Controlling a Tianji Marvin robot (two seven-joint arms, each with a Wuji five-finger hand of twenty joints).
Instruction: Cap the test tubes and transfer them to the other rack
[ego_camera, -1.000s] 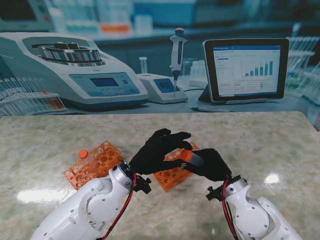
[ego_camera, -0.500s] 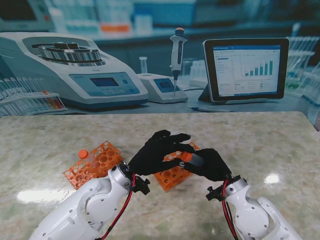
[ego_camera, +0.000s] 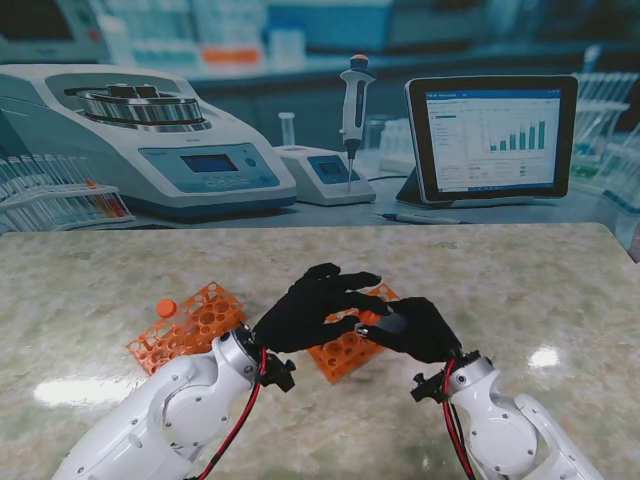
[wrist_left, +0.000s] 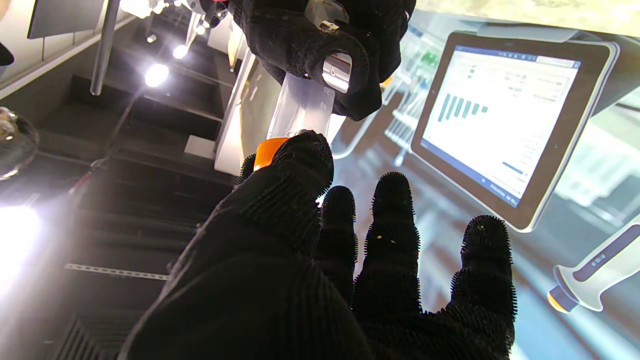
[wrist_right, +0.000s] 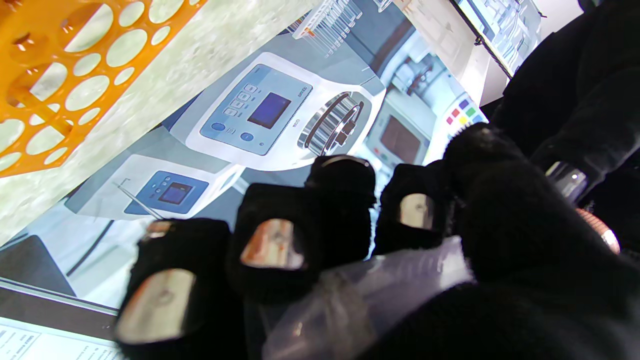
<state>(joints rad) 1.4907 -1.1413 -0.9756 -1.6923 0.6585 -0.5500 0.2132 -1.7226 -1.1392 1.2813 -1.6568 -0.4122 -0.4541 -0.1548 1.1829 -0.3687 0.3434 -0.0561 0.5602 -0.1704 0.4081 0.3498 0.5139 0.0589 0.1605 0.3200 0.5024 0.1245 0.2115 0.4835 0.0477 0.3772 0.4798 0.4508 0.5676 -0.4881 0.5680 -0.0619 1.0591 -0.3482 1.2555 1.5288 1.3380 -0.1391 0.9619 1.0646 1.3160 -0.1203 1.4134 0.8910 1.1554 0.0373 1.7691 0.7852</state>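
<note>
My right hand (ego_camera: 418, 330) is shut on a clear test tube (wrist_left: 303, 106), held above the table and tilted toward my left hand (ego_camera: 312, 308). An orange cap (wrist_left: 267, 151) sits on the tube's end, with my left thumb (wrist_left: 300, 165) at it. In the stand view my left fingers partly hide the cap. The right wrist view shows the tube (wrist_right: 380, 285) lying across my right hand (wrist_right: 320, 235). Two orange racks lie on the table: one (ego_camera: 192, 326) to the left, one (ego_camera: 340, 354) under my hands.
An orange-capped tube stands in the left rack. The holes of the rack under my hands look empty in the right wrist view. A printed lab backdrop (ego_camera: 300, 120) stands behind the table's far edge. Marble table top (ego_camera: 520, 280) extends to the right.
My left fingers have shifted slightly over the orange cap on the tube's end, so it shows less in the stand view. The right hand has barely moved.
</note>
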